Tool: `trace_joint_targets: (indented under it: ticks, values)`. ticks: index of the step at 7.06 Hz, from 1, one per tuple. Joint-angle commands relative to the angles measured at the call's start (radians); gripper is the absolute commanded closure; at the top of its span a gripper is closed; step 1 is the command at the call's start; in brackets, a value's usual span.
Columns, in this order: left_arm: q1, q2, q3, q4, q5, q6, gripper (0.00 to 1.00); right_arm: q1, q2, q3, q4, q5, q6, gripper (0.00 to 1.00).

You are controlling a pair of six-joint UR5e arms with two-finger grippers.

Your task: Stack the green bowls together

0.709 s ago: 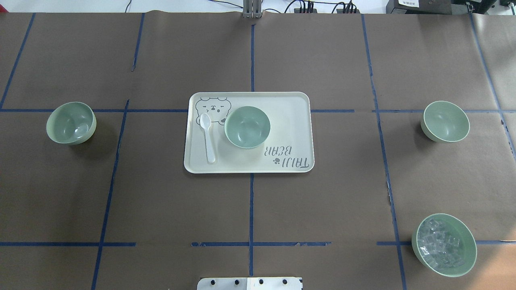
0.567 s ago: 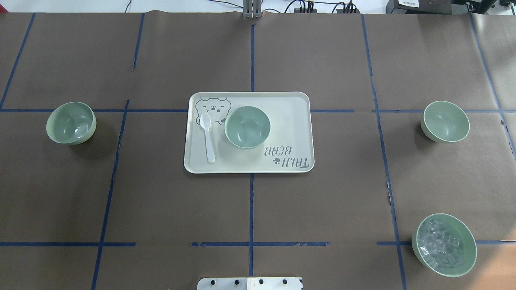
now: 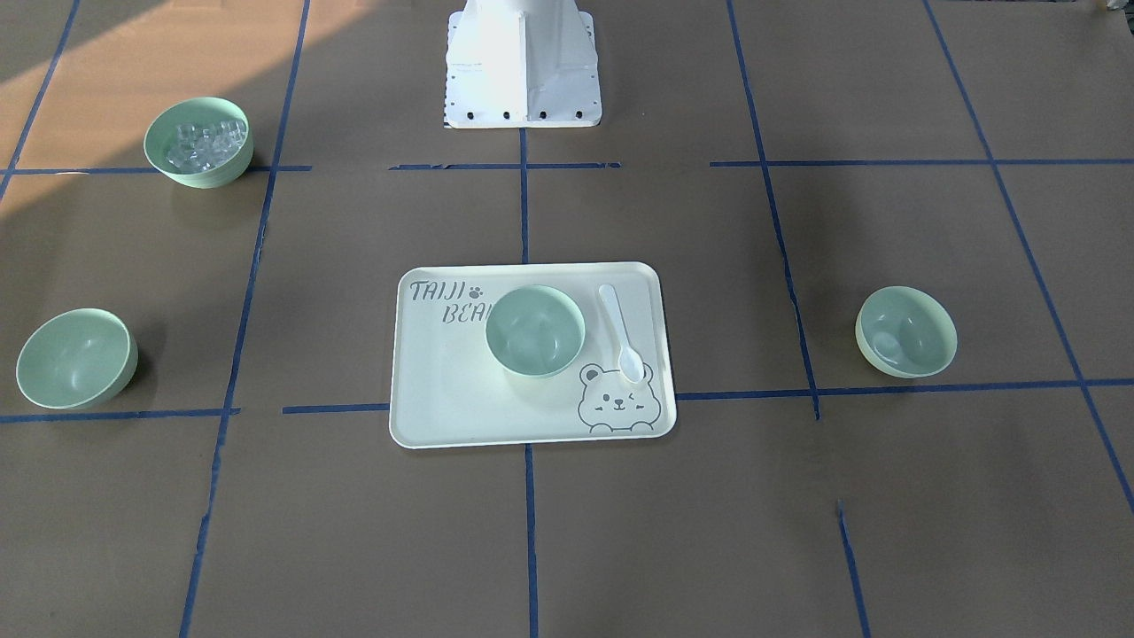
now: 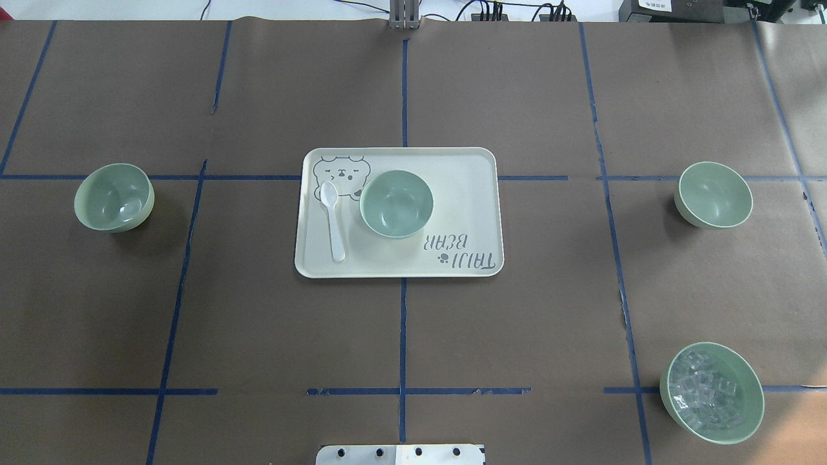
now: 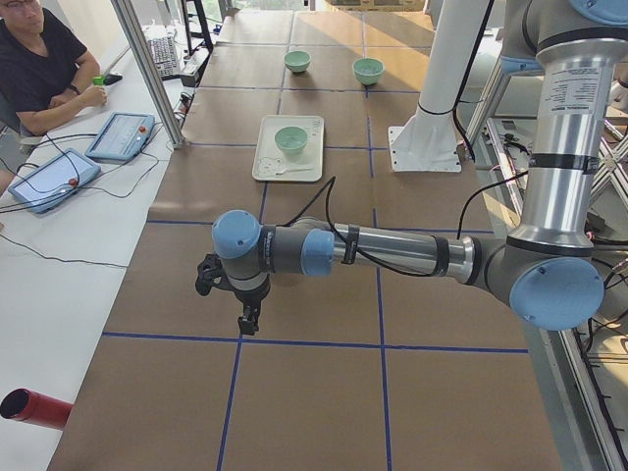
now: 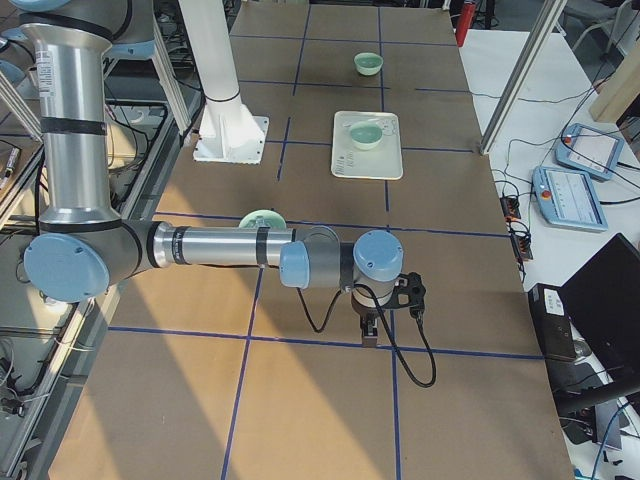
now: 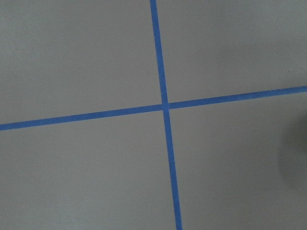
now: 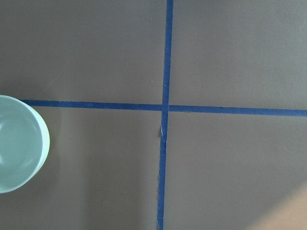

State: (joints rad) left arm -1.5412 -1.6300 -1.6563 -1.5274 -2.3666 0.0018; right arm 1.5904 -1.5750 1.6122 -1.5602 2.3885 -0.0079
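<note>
Three plain pale green bowls stand apart. One (image 4: 114,197) (image 3: 905,331) is at the table's left. One (image 4: 396,203) (image 3: 535,330) sits on the cream bear tray (image 4: 465,194). One (image 4: 713,194) (image 3: 77,358) is at the right, and its rim shows at the left edge of the right wrist view (image 8: 19,143). My left gripper (image 5: 248,319) hangs over bare paper beyond the left bowl. My right gripper (image 6: 371,330) hangs over bare paper past the right bowl. I cannot tell whether either gripper is open or shut. The left wrist view shows only tape lines.
A green bowl of clear cubes (image 4: 711,392) (image 3: 198,141) stands near the robot's right front. A white spoon (image 4: 333,219) lies on the tray beside the bowl. The robot's base (image 3: 523,62) is at the table's near edge. An operator (image 5: 39,69) sits at the far side.
</note>
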Motion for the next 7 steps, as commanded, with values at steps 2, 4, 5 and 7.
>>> trace_joint_targets:
  ticks: [2, 4, 5, 7]
  values:
    - [0.132, 0.012, -0.046, -0.185, -0.002, -0.3, 0.0, -0.001, 0.001, 0.003, -0.001, 0.003, 0.0, 0.0]
    - [0.257, 0.048, -0.039, -0.378, 0.006, -0.526, 0.0, -0.003, 0.01, 0.008, -0.001, 0.003, 0.0, 0.0]
    - [0.333, 0.055, -0.033, -0.478, 0.012, -0.678, 0.0, -0.003, 0.012, 0.009, -0.001, 0.003, 0.0, 0.0]
    - [0.483, 0.073, -0.001, -0.661, 0.149, -0.918, 0.0, -0.004, 0.015, 0.009, 0.002, -0.002, 0.0, 0.0]
